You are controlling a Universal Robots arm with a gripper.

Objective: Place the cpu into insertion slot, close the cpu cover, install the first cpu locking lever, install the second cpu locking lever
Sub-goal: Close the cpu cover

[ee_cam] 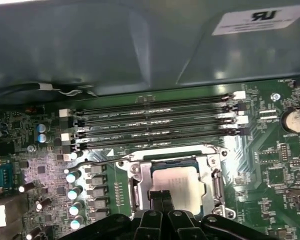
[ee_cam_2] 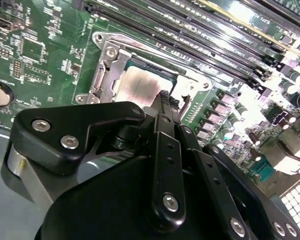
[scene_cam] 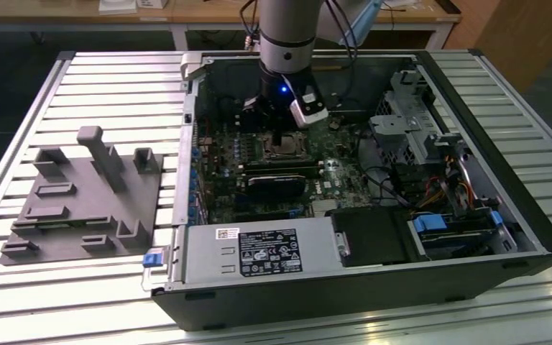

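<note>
One gripper (ee_cam: 161, 195), fingers pressed together with nothing between them, points at an edge of the cpu (ee_cam: 186, 182), seated on the green motherboard (ee_cam: 270, 172) beneath the lowered cpu cover (ee_cam: 216, 181).

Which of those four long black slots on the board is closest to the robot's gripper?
The slot running right alongside the silvery cpu cover; the other three lie beyond it, toward the case wall, farther from the gripper.
</note>
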